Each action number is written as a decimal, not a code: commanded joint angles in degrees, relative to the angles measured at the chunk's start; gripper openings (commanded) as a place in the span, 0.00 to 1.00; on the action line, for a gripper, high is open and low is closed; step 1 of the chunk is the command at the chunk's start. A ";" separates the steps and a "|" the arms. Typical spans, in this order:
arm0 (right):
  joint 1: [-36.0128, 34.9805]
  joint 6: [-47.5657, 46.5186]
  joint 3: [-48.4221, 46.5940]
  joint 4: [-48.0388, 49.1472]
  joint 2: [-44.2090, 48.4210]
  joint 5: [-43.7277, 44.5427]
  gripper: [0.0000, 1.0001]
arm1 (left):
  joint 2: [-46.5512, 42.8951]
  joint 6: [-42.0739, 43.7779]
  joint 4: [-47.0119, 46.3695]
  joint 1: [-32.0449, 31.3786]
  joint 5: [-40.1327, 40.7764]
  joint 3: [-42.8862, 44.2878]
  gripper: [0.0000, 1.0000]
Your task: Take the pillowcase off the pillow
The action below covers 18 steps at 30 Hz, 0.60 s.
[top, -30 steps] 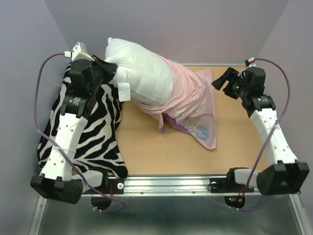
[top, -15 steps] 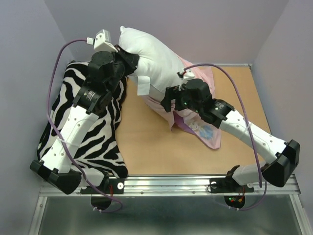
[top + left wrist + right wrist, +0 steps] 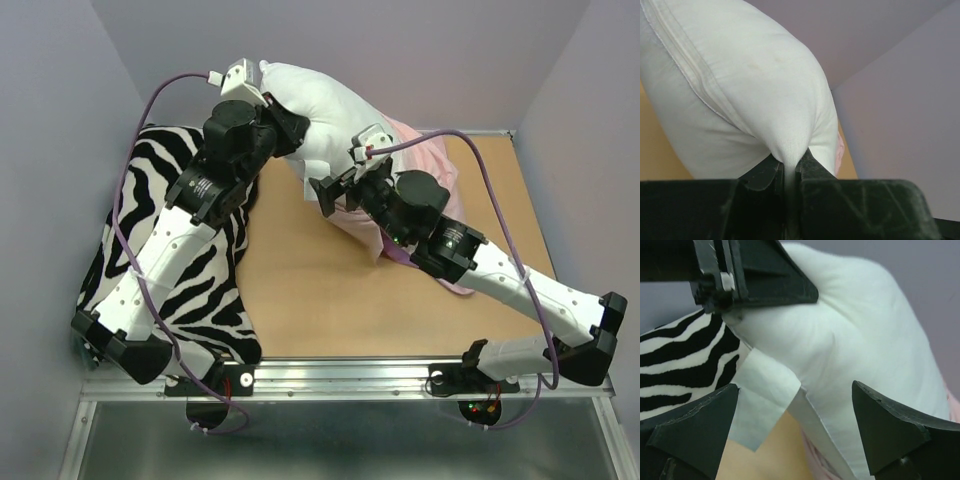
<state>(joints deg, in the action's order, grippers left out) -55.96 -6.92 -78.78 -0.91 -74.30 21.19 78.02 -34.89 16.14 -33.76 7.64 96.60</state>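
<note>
The white pillow (image 3: 325, 100) is lifted at its left end; its right end stays inside the pillowcase (image 3: 440, 160), which shows its pale pink inner side on the table behind my right arm. My left gripper (image 3: 293, 128) is shut on a pinch of the pillow's corner fabric, seen in the left wrist view (image 3: 790, 167) under the pillow (image 3: 740, 90). My right gripper (image 3: 338, 180) is open and empty in the right wrist view (image 3: 795, 390), its jaws spread either side of the pillow's lower seam (image 3: 865, 340) and hanging white tag (image 3: 765, 395). A pink strip of pillowcase (image 3: 815, 465) shows below.
A black-and-white zebra-striped cushion (image 3: 170, 280) lies at the table's left under my left arm, also in the right wrist view (image 3: 680, 355). The tan tabletop (image 3: 300, 290) shows in front. Purple walls close the back and sides. My left gripper (image 3: 755, 275) sits close above the right one.
My right arm swung from the far right across to the pillow's lower edge. My left gripper carried the pillow's corner up and to the right.
</note>
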 commanded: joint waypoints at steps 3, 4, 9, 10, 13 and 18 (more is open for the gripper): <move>-2.31 -17.07 1.70 14.96 -1.89 4.30 1.00 | 0.20 0.79 -5.51 -2.01 -3.33 6.67 0.00; -2.31 -17.86 1.70 15.49 -2.51 3.86 1.00 | 0.38 0.71 -5.42 -2.27 -3.85 6.94 0.00; -2.39 -21.72 1.00 15.67 -6.55 6.13 1.00 | 0.12 0.71 -4.98 -2.54 -4.47 8.34 0.00; -2.31 -22.69 1.17 17.15 -7.17 7.19 1.00 | 0.12 0.62 -4.98 -2.54 -5.26 8.43 0.00; -2.22 -26.12 1.44 22.87 -10.06 12.29 1.00 | -0.50 0.36 -4.89 -3.42 -6.58 8.35 0.00; -1.87 -28.51 -1.90 27.35 -15.34 20.81 0.97 | -3.57 -0.26 -5.33 -4.56 -6.76 7.82 0.00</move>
<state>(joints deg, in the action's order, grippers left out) -58.52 -32.58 -78.11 20.01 -86.98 33.32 79.77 -34.87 18.50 -36.49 4.62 100.53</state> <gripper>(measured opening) 0.998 0.162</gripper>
